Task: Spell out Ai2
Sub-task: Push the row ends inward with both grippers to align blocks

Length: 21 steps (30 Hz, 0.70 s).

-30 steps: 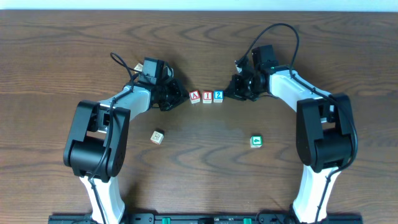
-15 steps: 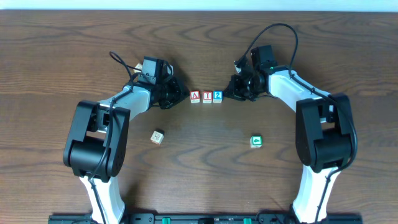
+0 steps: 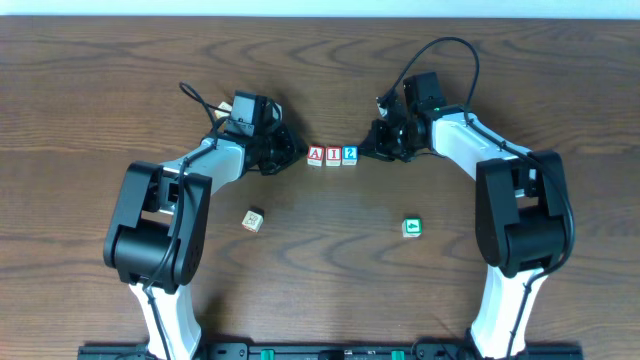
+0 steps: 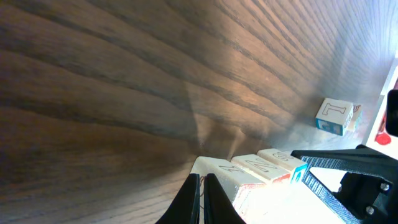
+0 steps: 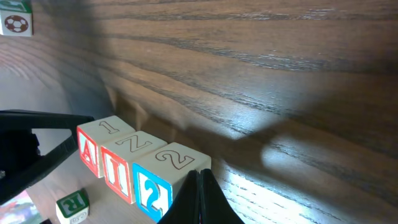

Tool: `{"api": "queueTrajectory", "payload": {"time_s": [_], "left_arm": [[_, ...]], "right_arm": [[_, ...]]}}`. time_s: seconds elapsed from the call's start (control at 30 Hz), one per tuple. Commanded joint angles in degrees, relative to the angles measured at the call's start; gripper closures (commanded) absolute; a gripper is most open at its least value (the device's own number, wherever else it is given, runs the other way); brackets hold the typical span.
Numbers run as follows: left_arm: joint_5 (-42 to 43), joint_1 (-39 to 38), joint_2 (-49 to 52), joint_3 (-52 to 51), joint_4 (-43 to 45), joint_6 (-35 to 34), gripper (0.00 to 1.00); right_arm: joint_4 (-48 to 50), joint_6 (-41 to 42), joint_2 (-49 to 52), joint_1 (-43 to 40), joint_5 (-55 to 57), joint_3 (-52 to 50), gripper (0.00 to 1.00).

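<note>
Three letter blocks stand side by side in a row on the wooden table: a red A block (image 3: 315, 154), a red I block (image 3: 333, 154) and a blue 2 block (image 3: 350, 154). They also show in the right wrist view: A (image 5: 87, 152), I (image 5: 115, 171), 2 (image 5: 152, 193). My left gripper (image 3: 292, 152) is shut and empty, its tips touching the A block's left side (image 4: 200, 186). My right gripper (image 3: 366, 150) is shut and empty, its tips against the 2 block's right side (image 5: 199, 186).
A tan block (image 3: 252, 220) lies in front of the left arm. A green block (image 3: 411, 228) lies in front of the right arm. Both arms reach in from the table's near edge.
My left gripper has edged right toward the A block. The block row and the right gripper have barely moved.
</note>
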Motion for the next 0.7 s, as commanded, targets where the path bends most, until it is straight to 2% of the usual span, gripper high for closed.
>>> {"api": "queueTrajectory", "payload": {"time_s": [0.0, 0.67], "left_arm": [[-0.63, -0.17, 0.85, 0.11, 0.02, -0.50, 0.94], [-0.63, 0.04, 0.83, 0.11, -1.27, -1.09, 0.94]], "right_arm": [[0.22, 0.35, 0.76, 0.85, -1.49, -0.02, 0.99], [0.11, 0.57, 0.74, 1.33, 0.13, 0.02, 0.99]]}}
